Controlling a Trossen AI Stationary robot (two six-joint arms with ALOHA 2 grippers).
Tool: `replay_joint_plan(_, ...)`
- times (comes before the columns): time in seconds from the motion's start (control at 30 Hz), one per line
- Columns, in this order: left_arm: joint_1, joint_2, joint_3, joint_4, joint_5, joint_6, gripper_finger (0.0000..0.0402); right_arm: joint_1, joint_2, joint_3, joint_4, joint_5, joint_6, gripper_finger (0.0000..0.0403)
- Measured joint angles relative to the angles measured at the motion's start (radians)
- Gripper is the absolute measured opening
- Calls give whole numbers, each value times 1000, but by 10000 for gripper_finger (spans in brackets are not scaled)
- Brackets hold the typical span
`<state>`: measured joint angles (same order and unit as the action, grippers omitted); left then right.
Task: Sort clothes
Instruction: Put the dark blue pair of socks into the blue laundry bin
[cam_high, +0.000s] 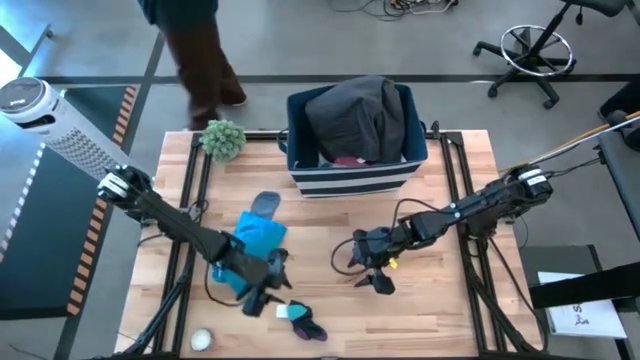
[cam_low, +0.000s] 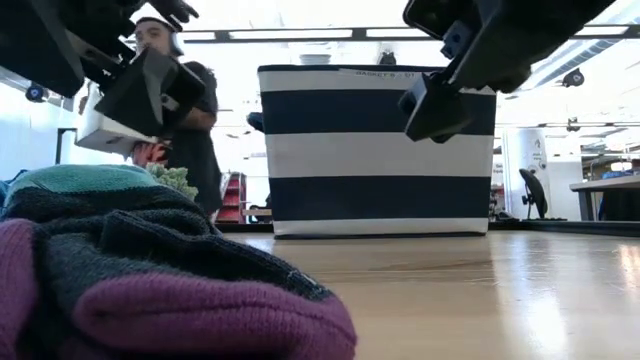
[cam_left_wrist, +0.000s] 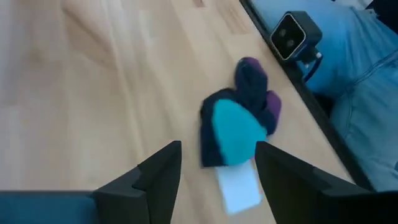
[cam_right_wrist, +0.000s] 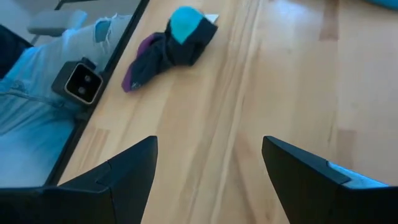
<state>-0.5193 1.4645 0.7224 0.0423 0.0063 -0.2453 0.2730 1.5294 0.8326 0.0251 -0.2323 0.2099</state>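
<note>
A small bundle of dark, teal, purple and white pieces lies on the table near its near edge. It also shows in the left wrist view, the right wrist view and close up in the low view. My left gripper hovers open just left of and above the bundle. A bright blue garment and a grey piece lie flat under my left arm. My right gripper is open and empty over bare wood at mid-table. A dark charcoal garment and a maroon one lie in the bin.
The navy and white striped bin stands at the table's far middle. A green spiky ball plant sits at the far left. A small white round object lies at the near left. A person stands beyond the far edge.
</note>
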Motion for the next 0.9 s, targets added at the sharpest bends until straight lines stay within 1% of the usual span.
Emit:
replay_joint_plan(0.13, -36, 105, 84, -9, 4, -61, 215, 30, -3, 0, -12, 24, 7, 271)
replay_joint_plan(0.3, -62, 216, 156, -3, 9, -116, 256, 57, -3, 0, -20, 50, 10, 268)
replay_joint_plan(0.43, -63, 289, 168, -5, 3, -153, 285, 71, -3, 0, -20, 77, 14, 272)
replay_joint_plan(0.53, -63, 329, 169, 0, -8, -192, 285, 78, -4, 0, -20, 78, 29, 272)
replay_joint_plan(0.6, -64, 346, 169, 8, -16, -200, 265, 85, -3, 0, -21, 78, 38, 268)
replay_joint_plan(0.67, -65, 347, 168, 5, -31, -200, 229, 90, -4, 0, -20, 78, 47, 263)
replay_joint_plan(0.77, -65, 337, 169, -23, -87, -181, 147, 96, -3, 0, -20, 78, 65, 256)
replay_joint_plan(0.87, -64, 304, 169, -99, -161, -161, 43, 100, -3, 0, -20, 78, 79, 251)
replay_joint_plan(0.9, -61, 289, 168, -135, -192, -160, 24, 100, -4, 0, -20, 79, 79, 250)
